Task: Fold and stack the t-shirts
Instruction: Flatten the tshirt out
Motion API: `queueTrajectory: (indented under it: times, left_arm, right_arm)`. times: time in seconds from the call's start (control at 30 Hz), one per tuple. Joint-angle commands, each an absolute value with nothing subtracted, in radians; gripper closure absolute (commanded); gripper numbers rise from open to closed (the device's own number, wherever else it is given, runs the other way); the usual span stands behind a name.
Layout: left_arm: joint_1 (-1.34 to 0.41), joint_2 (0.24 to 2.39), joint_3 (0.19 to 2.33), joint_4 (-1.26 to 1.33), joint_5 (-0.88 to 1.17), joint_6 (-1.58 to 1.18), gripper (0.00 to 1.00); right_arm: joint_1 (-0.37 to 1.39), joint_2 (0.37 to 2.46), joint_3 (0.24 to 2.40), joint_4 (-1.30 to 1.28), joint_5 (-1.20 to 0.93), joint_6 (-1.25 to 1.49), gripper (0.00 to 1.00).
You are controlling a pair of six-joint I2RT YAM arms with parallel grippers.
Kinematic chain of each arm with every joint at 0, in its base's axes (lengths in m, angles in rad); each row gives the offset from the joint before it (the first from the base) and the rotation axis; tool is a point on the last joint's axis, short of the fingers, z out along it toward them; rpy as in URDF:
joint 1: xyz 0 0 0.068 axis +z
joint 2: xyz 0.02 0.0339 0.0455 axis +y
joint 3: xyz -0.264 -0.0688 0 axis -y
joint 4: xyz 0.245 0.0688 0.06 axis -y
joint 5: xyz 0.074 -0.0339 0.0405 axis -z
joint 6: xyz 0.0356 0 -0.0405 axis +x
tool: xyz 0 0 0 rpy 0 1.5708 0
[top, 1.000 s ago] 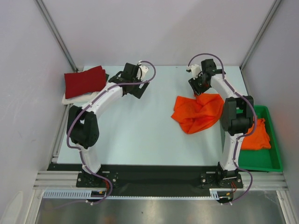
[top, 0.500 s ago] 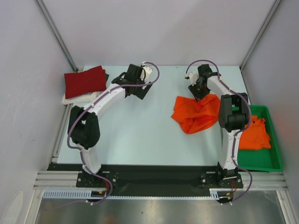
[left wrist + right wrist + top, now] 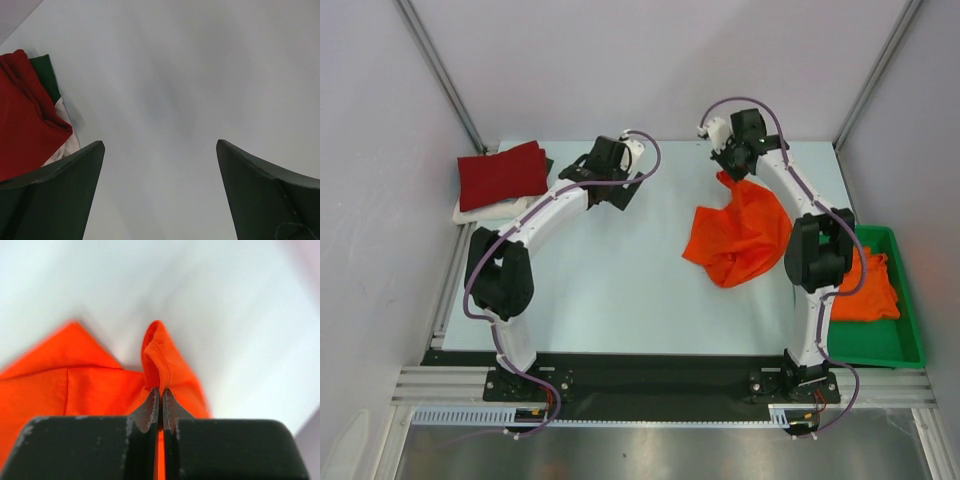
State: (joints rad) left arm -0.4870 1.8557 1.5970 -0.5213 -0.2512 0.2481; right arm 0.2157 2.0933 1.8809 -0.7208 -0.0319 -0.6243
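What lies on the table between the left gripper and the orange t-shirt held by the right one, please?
Nothing: in the top view, the table between the left gripper and the orange t-shirt is bare.

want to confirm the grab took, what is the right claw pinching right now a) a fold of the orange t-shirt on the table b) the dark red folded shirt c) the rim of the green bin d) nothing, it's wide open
a: the right wrist view shows the right claw shut on a raised fold of the orange t-shirt, with the cloth caught between its fingertips.
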Motion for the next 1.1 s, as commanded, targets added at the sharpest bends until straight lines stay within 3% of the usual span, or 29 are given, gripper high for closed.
queueTrajectory:
  times: [0.0,0.2,0.47,0.6,0.77,0.93,1.0,1.07]
  left_arm:
    - [-0.489,1.775,1.597,-0.466,-0.322,0.268,0.0]
    - [-0.488,1.744,1.562,-0.414,-0.413,0.273,0.0]
    - [-0.491,1.729,1.601,-0.373,-0.505,0.293,0.0]
    - [-0.495,1.736,1.608,-0.373,-0.506,0.296,0.0]
    - [-0.508,1.781,1.597,-0.411,-0.445,0.279,0.0]
    - [-0.543,1.801,1.603,-0.494,-0.261,0.268,0.06]
    - [-0.583,1.796,1.588,-0.537,-0.125,0.305,0.05]
    - [-0.653,1.796,1.553,-0.531,-0.115,0.337,0.04]
  right_arm:
    - [0.304,1.922,2.014,-0.623,-0.08,-0.693,1.0]
    - [0.454,1.784,2.071,-0.442,-0.094,-0.733,1.0]
    - [0.422,1.626,2.131,-0.293,-0.103,-0.635,1.0]
    - [0.298,1.551,2.056,-0.35,-0.124,-0.574,1.0]
    - [0.163,1.456,1.708,-0.292,-0.112,-0.6,1.0]
    - [0.095,1.538,1.562,-0.281,-0.147,-0.558,1.0]
    - [0.072,1.586,1.537,-0.282,-0.144,-0.555,1.0]
    - [0.055,1.608,1.531,-0.279,-0.156,-0.542,1.0]
